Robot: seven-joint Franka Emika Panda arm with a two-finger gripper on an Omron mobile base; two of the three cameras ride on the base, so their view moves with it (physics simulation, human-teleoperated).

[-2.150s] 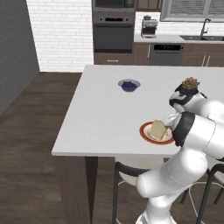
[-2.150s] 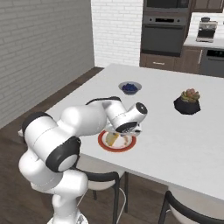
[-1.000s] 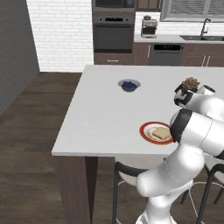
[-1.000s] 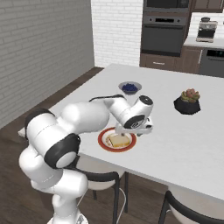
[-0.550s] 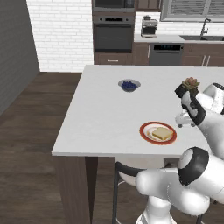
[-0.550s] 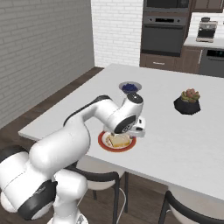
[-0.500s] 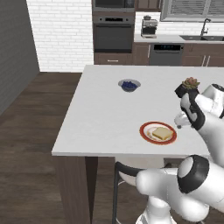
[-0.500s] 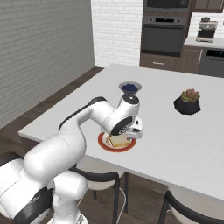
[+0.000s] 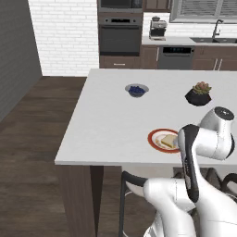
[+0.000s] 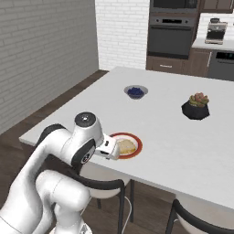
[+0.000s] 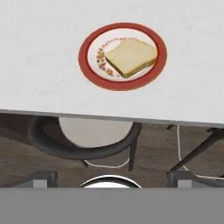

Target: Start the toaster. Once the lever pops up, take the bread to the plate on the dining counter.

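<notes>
The bread (image 11: pixel 131 57) lies on the plate (image 11: pixel 122 82) near the dining counter's (image 9: pixel 106 125) white edge, above dark wood flooring (image 9: pixel 32 120), while the gripper (image 11: pixel 109 181) is spread wide, empty.

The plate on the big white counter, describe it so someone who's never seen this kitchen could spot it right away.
Start at the large white dining counter with the dark wood base. On the edge nearest the robot sits a round plate holding a slice of bread. Its red-orange rim sets it apart from the small white bowl of blue contents and the dark plant pot farther back.
</notes>
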